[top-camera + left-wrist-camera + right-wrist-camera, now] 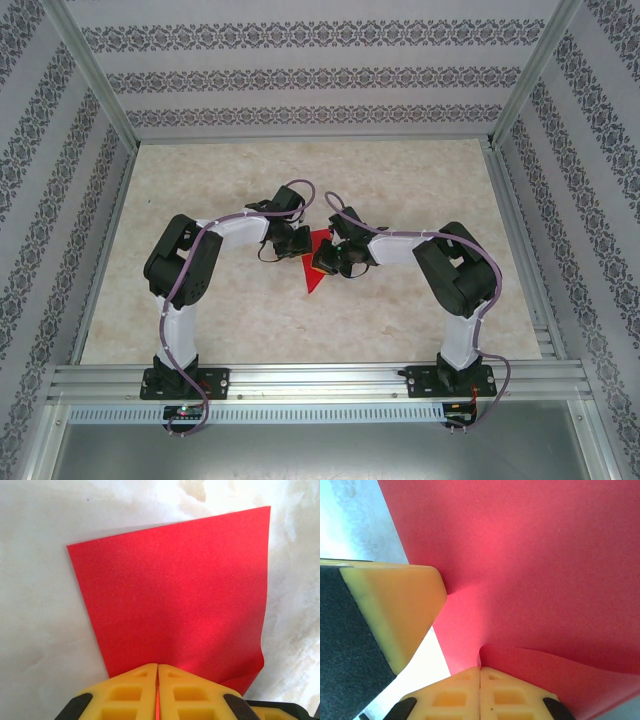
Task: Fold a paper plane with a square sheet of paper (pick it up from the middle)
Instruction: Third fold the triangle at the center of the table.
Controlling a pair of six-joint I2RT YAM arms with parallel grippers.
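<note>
Mid-bench, your left claw (pixel 158 666) is clamped shut on the near edge of the square sheet of paper (pixel 316 272). Your right claw (pixel 480 669) is closed on a buckled red fold of the same sheet. The paper's point trails toward 6 o'clock. The two claws crowd each other at the sheet. Open bench (pixel 200 190) runs all around, out to the aluminium rail (pixel 320 375) at 6 o'clock and the patterned walls (pixel 300 80) at 9, 12 and 3.

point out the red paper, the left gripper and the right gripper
red paper (pixel 175 590): left wrist view, middle of its flat face
left gripper (pixel 158 667): left wrist view, between its shut fingertips, on the paper's edge
right gripper (pixel 480 670): right wrist view, between its shut fingertips
</note>
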